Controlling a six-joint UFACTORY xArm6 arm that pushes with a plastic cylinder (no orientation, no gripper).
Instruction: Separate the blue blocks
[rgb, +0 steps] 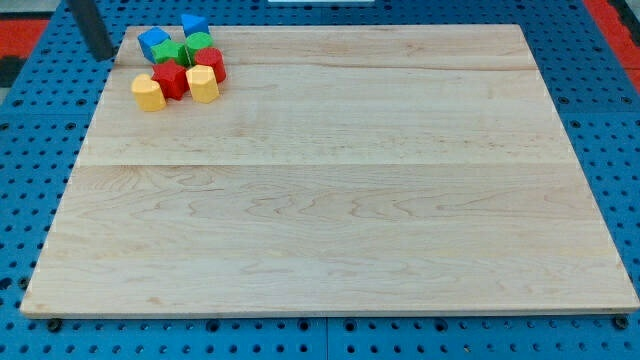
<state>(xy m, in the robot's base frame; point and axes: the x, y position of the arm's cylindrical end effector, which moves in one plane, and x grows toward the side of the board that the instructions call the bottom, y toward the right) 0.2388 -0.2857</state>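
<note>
board: pale wooden board (330, 200) on blue pegboard, near and middle bare
yellow pair: two yellow blocks (148, 93) (203, 85), nearest edge of cluster at view's top left
red pair: red blocks (171, 80) (211, 64), just behind yellows
green pair: green blocks (170, 53) (198, 43), wedged between the blues and the reds
blue blocks: blue block at left (153, 42), blue triangle at back (194, 24), near each other, greens touching both
my tip: dark rod end (102, 55) left of cluster, off board edge, apart from blocks
claw: fitted, no open/closed state to tell
risk: likely drags a green along with either blue; back triangle sits near board edge, could slip off
</note>
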